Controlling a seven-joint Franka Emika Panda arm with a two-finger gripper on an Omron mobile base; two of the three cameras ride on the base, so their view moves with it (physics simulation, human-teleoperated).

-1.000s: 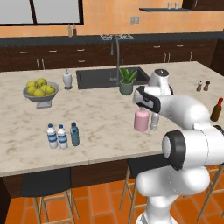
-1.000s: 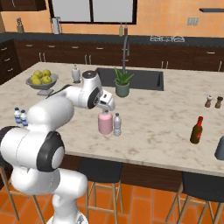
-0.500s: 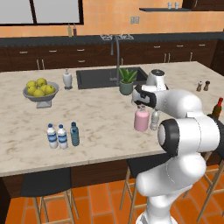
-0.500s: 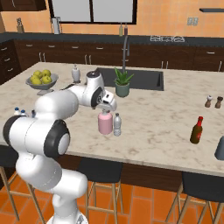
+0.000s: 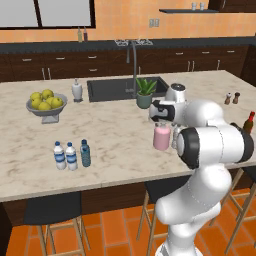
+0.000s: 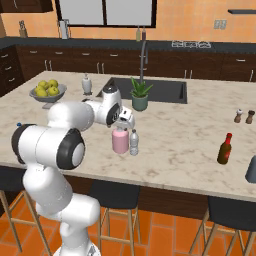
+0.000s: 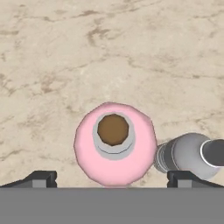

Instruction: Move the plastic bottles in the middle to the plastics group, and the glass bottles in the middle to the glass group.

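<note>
While my pincer (image 7: 112, 178) hung spread above the pink bottle (image 7: 114, 148) at lower centre, clear bottle (image 7: 186, 155) touching its right, I judged descent and closing came next.

Rendered home kitchen: marble island counter (image 5: 115, 150) with inset sink (image 5: 117, 88) and tall faucet (image 5: 134, 67), dark cabinets (image 6: 65, 65) along orange wall, fruit bowl (image 5: 46, 105), bar stools (image 6: 116, 196).
</note>
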